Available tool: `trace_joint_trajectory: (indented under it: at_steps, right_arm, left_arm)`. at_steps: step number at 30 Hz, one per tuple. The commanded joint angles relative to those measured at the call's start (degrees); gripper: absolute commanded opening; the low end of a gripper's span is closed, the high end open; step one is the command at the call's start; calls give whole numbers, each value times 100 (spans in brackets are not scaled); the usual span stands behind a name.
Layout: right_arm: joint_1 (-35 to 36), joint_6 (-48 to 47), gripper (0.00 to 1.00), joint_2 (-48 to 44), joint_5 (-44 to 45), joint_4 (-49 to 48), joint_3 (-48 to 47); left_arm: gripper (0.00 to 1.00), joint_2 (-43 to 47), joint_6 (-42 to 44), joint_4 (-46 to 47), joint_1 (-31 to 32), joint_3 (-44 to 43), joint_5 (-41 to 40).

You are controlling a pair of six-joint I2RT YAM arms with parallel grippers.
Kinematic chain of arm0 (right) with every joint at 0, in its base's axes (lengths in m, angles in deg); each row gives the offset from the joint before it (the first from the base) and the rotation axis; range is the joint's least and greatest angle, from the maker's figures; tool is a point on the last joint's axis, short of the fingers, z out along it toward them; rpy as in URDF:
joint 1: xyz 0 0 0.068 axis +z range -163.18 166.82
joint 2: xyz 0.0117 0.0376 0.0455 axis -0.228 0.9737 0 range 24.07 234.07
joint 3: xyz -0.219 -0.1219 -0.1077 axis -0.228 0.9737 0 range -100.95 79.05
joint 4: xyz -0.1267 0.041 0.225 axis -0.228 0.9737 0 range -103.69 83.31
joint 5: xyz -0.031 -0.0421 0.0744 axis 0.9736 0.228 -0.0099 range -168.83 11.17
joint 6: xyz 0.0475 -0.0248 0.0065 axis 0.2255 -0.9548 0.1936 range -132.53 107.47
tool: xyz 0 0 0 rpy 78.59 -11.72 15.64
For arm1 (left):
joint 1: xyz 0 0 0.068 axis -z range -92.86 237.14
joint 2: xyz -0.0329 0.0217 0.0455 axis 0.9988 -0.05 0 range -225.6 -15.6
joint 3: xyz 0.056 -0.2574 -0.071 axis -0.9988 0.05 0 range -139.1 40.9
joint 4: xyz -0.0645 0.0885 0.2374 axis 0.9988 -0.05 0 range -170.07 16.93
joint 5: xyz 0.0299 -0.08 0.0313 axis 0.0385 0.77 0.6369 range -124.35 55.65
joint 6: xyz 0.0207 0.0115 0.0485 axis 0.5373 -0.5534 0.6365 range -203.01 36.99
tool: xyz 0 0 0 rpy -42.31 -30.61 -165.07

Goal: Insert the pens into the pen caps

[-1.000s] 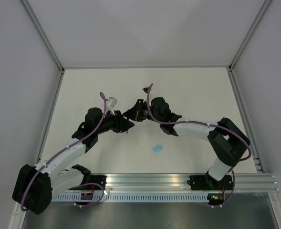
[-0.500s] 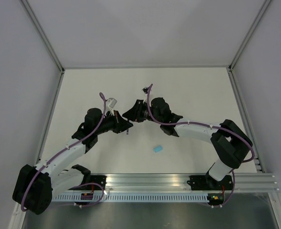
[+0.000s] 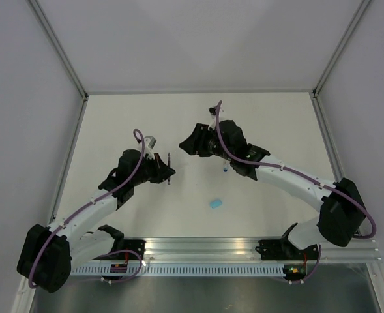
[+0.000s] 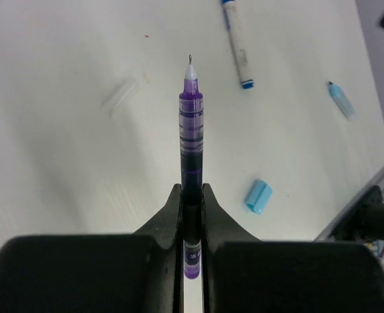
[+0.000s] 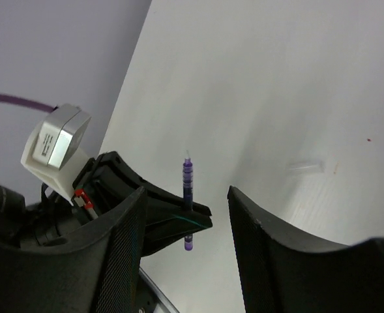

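Note:
My left gripper is shut on a dark purple pen, whose bare tip points away from the wrist. From above, this pen stands out of the left gripper at the table's middle. The right gripper is open and empty, apart from the pen, up and to its right. Its wrist view shows the held pen between its spread fingers. A blue-and-white pen lies on the table. A pale-blue pen cap lies nearer the front, and a second pale-blue piece lies further right.
A clear cap lies on the white table. The metal rail with both arm bases runs along the near edge. Grey walls close in the back and sides.
The right gripper opened, let go of the dark pen and drew back up and to the right. The left gripper shut on the pen and now holds it alone.

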Motion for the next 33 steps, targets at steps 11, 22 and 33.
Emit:
trace_joint_trajectory:
  at_steps: [11, 22, 33]
  right_arm:
    - [9, 2859, 55, 1051, 1717, 2777, -963]
    - [229, 3237, 50, 2966, 2287, 3760, -2439]
    - [273, 3747, 49, 4092, 2280, 4570, -3618]
  left_arm:
    - [2, 1341, 108, -666, -1, 197, -2405]
    - [2, 1580, 20, -737, -1, 223, -2529]
    - [2, 1888, -50, -755, -1, 320, -2635]
